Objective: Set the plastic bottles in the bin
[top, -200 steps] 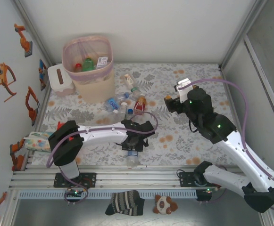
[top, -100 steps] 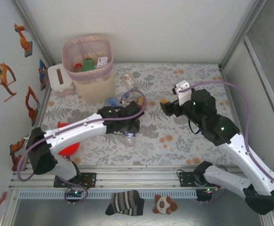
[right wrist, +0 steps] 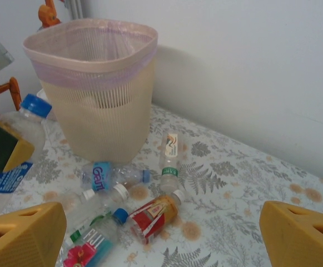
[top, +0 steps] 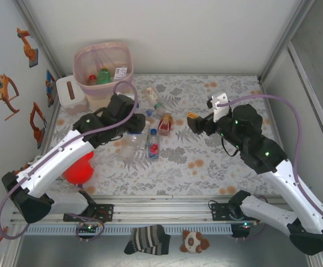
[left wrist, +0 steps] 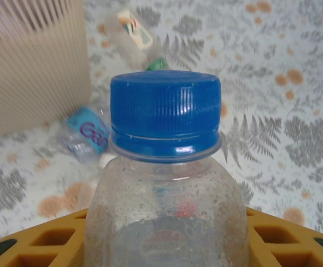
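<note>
Gripping a blue-capped bottle beside the bin

At the far left of the overhead frame a red plush toy [top: 79,168] lies under the left arm. In the upper left a white tissue box [top: 71,91] sits just beside the bin [right wrist: 103,111]. The bin stands upright with its pink liner folded over the rim, and a few bottles [top: 103,75] already lie inside. Just below and right of it, the left gripper [left wrist: 167,247] is clamped on a clear bottle [left wrist: 167,167], with yellow pads on either side of the body and the blue cap pointing up. Several loose bottles lie on the flowered table [top: 222,161] around the middle of the frame: a clear one with a white label [top: 150,94], a pink-labelled one [top: 152,146] and a red-labelled one [top: 165,123]. Right of centre the right gripper [top: 193,121] hangs near the red-labelled bottle, jaws spread wide and holding nothing
</note>
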Robot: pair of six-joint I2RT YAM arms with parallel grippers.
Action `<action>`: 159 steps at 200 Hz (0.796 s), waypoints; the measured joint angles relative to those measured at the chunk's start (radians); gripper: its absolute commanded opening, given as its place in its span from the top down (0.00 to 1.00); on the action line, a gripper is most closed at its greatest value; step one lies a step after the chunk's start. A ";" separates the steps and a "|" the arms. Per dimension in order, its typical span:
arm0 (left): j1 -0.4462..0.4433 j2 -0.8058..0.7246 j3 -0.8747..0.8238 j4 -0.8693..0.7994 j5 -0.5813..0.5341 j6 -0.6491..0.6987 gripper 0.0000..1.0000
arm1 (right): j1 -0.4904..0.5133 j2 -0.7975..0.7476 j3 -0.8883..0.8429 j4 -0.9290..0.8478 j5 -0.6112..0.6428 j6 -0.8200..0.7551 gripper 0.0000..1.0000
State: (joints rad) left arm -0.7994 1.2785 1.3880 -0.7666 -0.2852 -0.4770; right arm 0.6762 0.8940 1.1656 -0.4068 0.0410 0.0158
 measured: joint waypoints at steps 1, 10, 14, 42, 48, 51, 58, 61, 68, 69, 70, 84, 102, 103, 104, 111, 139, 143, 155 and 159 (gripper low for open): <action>0.002 0.000 0.002 0.001 0.001 0.003 0.50 | 0.000 0.000 0.001 0.001 0.000 0.000 0.12; 0.035 0.002 0.027 0.006 0.011 0.043 0.50 | 0.000 0.000 0.009 0.006 0.000 0.001 0.12; 0.049 0.003 0.039 0.009 0.016 0.057 0.50 | 0.000 0.000 0.011 0.010 0.000 0.003 0.12; 0.137 0.018 0.127 0.024 0.047 0.147 0.50 | 0.000 0.002 0.027 0.023 0.001 0.004 0.12; 0.150 0.020 0.142 0.030 0.054 0.162 0.50 | 0.000 0.002 0.029 0.025 0.001 0.003 0.12; 0.159 0.022 0.151 0.034 0.059 0.174 0.50 | 0.000 0.003 0.031 0.025 0.001 0.004 0.12; 0.175 0.027 0.167 0.039 0.067 0.190 0.50 | 0.000 0.006 0.034 0.026 0.003 0.004 0.12; 0.183 0.030 0.177 0.041 0.072 0.199 0.50 | 0.000 0.007 0.035 0.027 0.003 0.003 0.12; 0.201 0.039 0.199 0.045 0.084 0.216 0.50 | 0.000 0.012 0.041 0.028 0.003 0.003 0.12; 0.204 0.041 0.202 0.045 0.085 0.218 0.50 | 0.000 0.013 0.042 0.029 0.003 0.003 0.12; 0.206 0.042 0.204 0.045 0.086 0.220 0.50 | 0.000 0.014 0.043 0.029 0.003 0.003 0.12; 0.248 0.071 0.256 0.052 0.110 0.253 0.50 | 0.000 0.027 0.058 0.031 0.003 0.003 0.12; 0.304 0.126 0.344 0.061 0.137 0.294 0.50 | 0.000 0.043 0.073 0.031 0.003 0.003 0.12; 0.306 0.128 0.348 0.061 0.138 0.296 0.50 | 0.000 0.044 0.073 0.031 0.003 0.003 0.12; 0.310 0.132 0.354 0.062 0.139 0.299 0.50 | 0.000 0.045 0.074 0.031 0.003 0.003 0.12; 0.330 0.156 0.390 0.064 0.148 0.315 0.50 | 0.000 0.050 0.076 0.032 0.003 0.002 0.12; 0.401 0.258 0.534 0.066 0.180 0.374 0.51 | 0.000 0.071 0.087 0.031 0.003 -0.005 0.12; 0.410 0.272 0.552 0.066 0.183 0.381 0.51 | 0.000 0.074 0.088 0.031 0.003 -0.006 0.12; 0.440 0.322 0.618 0.063 0.195 0.406 0.51 | 0.000 0.078 0.092 0.031 0.003 -0.008 0.12; 0.451 0.338 0.639 0.063 0.199 0.414 0.51 | 0.000 0.078 0.092 0.031 0.004 -0.008 0.12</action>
State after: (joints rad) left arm -0.3489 1.6161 2.0266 -0.7040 -0.0860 -0.0631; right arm 0.6762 0.9722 1.2575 -0.3756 0.0448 0.0074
